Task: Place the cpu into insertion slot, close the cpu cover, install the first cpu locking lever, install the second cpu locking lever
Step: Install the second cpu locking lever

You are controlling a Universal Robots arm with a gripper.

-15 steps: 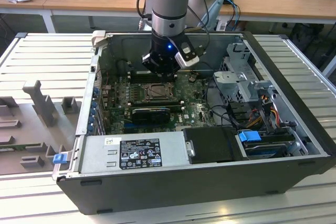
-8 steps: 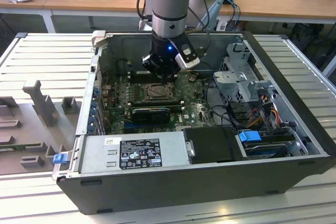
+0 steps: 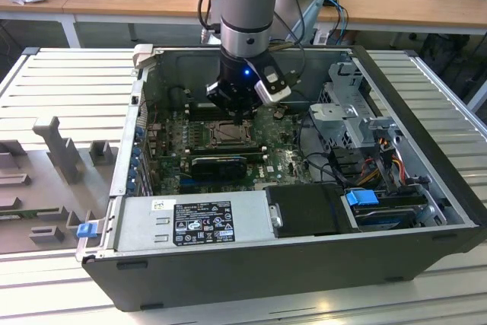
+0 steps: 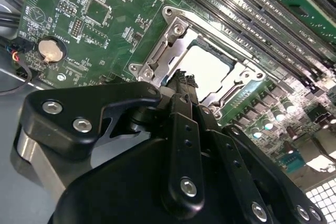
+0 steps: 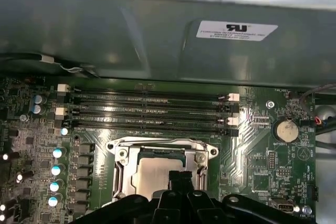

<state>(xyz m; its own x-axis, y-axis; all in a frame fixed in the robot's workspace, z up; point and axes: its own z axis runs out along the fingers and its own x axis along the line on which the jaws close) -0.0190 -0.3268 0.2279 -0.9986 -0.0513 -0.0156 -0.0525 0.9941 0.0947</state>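
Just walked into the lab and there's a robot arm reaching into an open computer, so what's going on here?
A single robot arm is working inside an open desktop computer case lying on its side. Its gripper hangs just above the insertion slot on the green motherboard, holding nothing. The cpu already sits in the slot, and the cpu cover, a silvery frame, lies closed flat around it. Whether the locking levers are latched is hard to tell.

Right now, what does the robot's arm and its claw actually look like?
The arm is a round silver-grey tube with a pale blue cap on its joint. Black cables loop beside it. Below sits a black wrist block with a small blue light, then the claw: black, angular linkage plates held by silver screws, narrowing to slim dark fingers.
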